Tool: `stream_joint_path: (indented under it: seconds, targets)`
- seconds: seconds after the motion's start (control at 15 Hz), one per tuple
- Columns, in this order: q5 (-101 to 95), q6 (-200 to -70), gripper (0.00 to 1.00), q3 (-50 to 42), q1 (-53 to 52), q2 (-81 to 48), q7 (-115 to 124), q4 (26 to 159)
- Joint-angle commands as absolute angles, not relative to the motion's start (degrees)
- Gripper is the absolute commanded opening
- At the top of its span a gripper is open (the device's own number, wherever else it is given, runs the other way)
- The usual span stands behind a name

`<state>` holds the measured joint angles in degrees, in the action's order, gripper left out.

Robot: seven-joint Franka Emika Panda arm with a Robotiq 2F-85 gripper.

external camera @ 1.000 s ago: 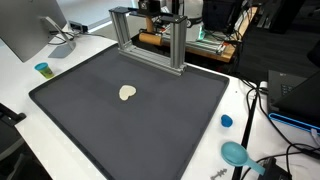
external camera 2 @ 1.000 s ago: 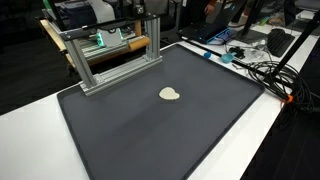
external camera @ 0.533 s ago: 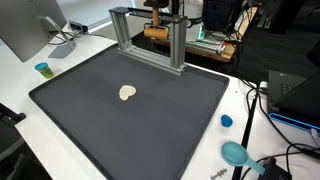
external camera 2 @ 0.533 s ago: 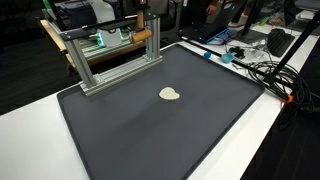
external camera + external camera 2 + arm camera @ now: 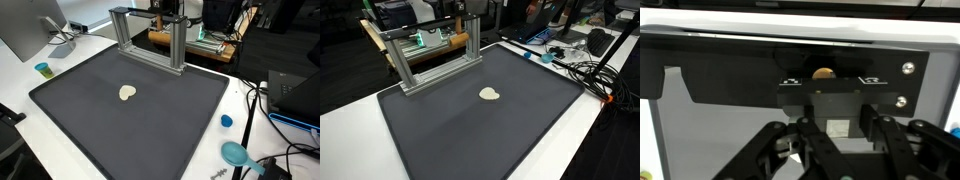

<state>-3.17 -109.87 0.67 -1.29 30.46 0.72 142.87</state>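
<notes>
Jaws: only my linkage shows along the bottom of the wrist view. Fingertips are not clear there, but I am stopped partly open. Something dark is held between the jaws.

Closest to me: the aluminium frame point(image 5: 150, 35). In both exterior views I hang high behind it, at the far edge of the dark mat point(image 5: 130, 125). In the wrist view its bar point(image 5: 730, 65) runs across as a dark band and blocks much of my look at the mat.

Beyond the frame: the cream piece point(image 5: 127, 93) lies flat on the mat, alone, toward the middle, well apart from me and from the frame point(image 5: 430, 50). A small tan spot point(image 5: 823, 73) sits just above my housing; cannot tell whether it is that piece.

Off the mat, on the white desk point(image 5: 350, 112): a small teal cup point(image 5: 42, 69) beside a monitor point(image 5: 25, 30), a blue cap point(image 5: 227, 121), a teal round thing point(image 5: 236, 153) and tangled cables point(image 5: 575, 65).
</notes>
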Motion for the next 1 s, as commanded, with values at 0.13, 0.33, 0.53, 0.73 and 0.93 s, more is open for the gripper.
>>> stream_joint_path:
  seconds: [0.13, 0.33, 0.53, 0.73, 0.93]
  targets:
    - [-1.01, -108.39, 0.21, 0.83, -1.41, 30.98, 1.79, 144.06]
    - [-0.27, -107.47, 0.79, 0.64, -1.46, 30.85, 1.5, 144.33]
    - [0.83, -107.0, 0.98, 0.49, -1.34, 31.45, 1.57, 144.32]
    - [0.62, -105.9, 1.0, 0.44, -0.58, 32.51, 2.31, 144.16]
    - [-0.15, -104.73, 1.0, 0.73, 0.27, 33.62, 4.04, 143.91]
